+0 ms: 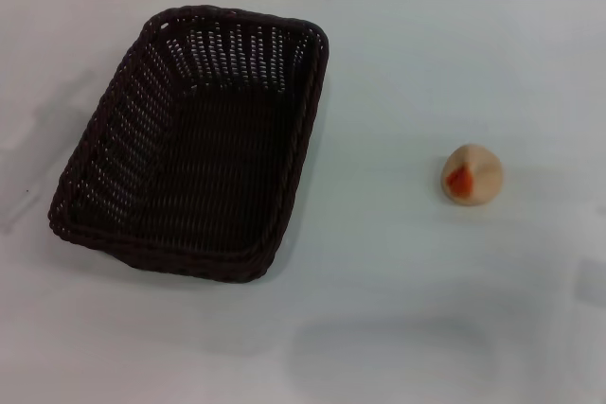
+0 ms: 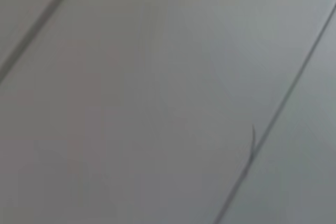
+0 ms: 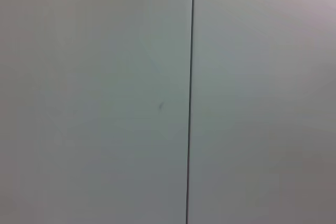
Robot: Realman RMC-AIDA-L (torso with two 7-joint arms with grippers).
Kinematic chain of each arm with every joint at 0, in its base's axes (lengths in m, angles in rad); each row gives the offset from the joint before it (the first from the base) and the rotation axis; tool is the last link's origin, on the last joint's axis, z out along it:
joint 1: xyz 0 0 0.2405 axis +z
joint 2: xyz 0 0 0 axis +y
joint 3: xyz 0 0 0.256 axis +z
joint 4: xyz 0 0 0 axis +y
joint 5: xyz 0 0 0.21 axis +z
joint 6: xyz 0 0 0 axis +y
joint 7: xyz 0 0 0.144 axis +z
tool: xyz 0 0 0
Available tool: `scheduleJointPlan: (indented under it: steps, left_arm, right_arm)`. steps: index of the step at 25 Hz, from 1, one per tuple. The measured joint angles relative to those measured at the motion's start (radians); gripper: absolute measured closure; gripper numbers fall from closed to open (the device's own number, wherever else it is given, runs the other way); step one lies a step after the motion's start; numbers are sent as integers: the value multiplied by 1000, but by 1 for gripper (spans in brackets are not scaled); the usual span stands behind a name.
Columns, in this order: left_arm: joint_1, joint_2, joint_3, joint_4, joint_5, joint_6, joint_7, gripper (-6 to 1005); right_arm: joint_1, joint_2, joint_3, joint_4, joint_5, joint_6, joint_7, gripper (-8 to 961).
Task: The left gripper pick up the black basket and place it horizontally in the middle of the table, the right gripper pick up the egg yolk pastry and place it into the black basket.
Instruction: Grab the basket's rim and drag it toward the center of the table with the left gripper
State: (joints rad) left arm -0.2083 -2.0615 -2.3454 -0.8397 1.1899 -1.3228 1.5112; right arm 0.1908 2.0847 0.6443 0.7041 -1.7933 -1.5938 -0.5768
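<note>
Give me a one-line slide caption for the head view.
Empty black basket lies lengthwise on the white table, left of the egg yolk pastry; neither arm in view.

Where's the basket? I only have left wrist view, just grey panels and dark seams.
Observer: In the head view, the black basket sits on the left half of the table, long side running away from the robot.
Operator: Pastry?
Observer: The egg yolk pastry is on the table to the right, well apart from the basket.
Operator: Arms near either?
Observer: Neither gripper shows in any view. The right wrist view sees only a pale panel.
</note>
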Motion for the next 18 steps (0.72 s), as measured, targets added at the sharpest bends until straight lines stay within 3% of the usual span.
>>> scheduleJointPlan:
  steps: [1, 4, 8, 10, 11, 12, 13, 14, 16, 18]
  left_arm:
    - [-3, 0, 12, -78, 83, 19, -115, 189]
    - [-4, 0, 33, -154, 155, 42, -210, 191]
    - [-4, 0, 105, -350, 376, 118, -447, 193]
    - [-5, 0, 121, -383, 426, 135, -489, 194]
    - [-11, 0, 162, -460, 551, 172, -588, 194]
    - [-11, 0, 162, -460, 551, 172, -588, 195]
    - [-22, 0, 195, -516, 670, 192, -667, 196]
    - [-22, 0, 195, -516, 670, 192, -667, 196]
    - [-44, -2, 236, -570, 843, 211, -778, 197]
    - [-53, -3, 250, -582, 894, 214, -812, 198]
  right_arm:
    - [-2, 0, 0, 0, 0, 0, 0, 304]
    - [-3, 0, 0, 1, 0, 0, 0, 304]
    - [-5, 0, 0, 4, 0, -1, 0, 304]
    - [-5, 0, 0, 4, 0, -2, 0, 303]
    - [-6, 0, 0, 4, 0, -4, 0, 303]
    - [-6, 0, 0, 4, 0, -4, 0, 303]
    - [-6, 0, -1, 4, 0, -7, 0, 303]
    - [-7, 0, -2, 5, 0, -9, 0, 303]
    - [-7, 0, -6, 5, 0, -13, 0, 303]
    - [-7, 0, -8, 5, 0, -13, 0, 304]
